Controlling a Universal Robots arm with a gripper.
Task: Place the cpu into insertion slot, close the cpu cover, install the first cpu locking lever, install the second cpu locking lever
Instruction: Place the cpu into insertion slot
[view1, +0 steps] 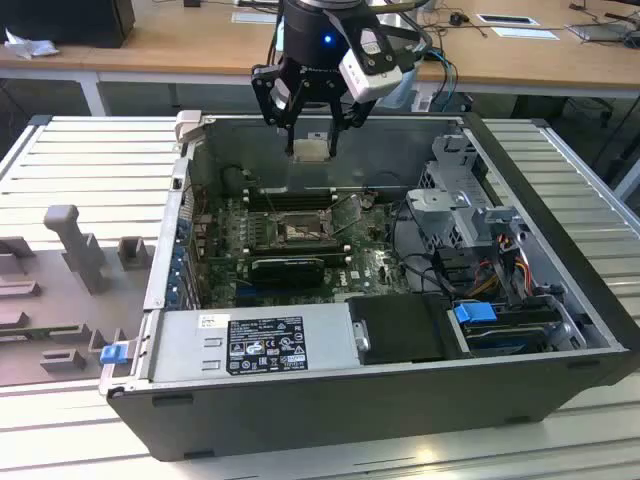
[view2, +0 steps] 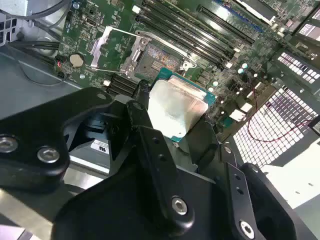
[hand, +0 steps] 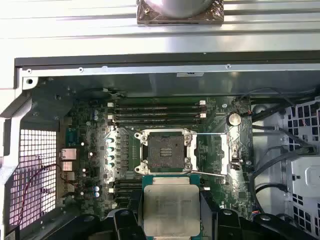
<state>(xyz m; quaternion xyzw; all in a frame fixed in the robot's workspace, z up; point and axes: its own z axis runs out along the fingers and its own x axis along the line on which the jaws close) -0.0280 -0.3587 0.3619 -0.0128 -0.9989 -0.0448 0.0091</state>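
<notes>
Here our tool (view1: 312, 148) grips the flat, silver-beige cpu (hand: 170, 210) by its edges; below it we see the dark, square insertion slot (hand: 164, 152) lying open, with long black memory slots (hand: 155, 114) just beyond.

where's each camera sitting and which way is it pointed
Exterior view: off the arm, outside the open case, looking down into it; shows the arm's wrist and the tool holding the cpu.
First wrist view: on the arm, looking down past the cpu at the insertion slot; tool parts flank the cpu.
Second wrist view: on the arm, looking obliquely along the black fingers to the motherboard.
Shared: both wrist views show the held cpu and the empty insertion slot.
</notes>
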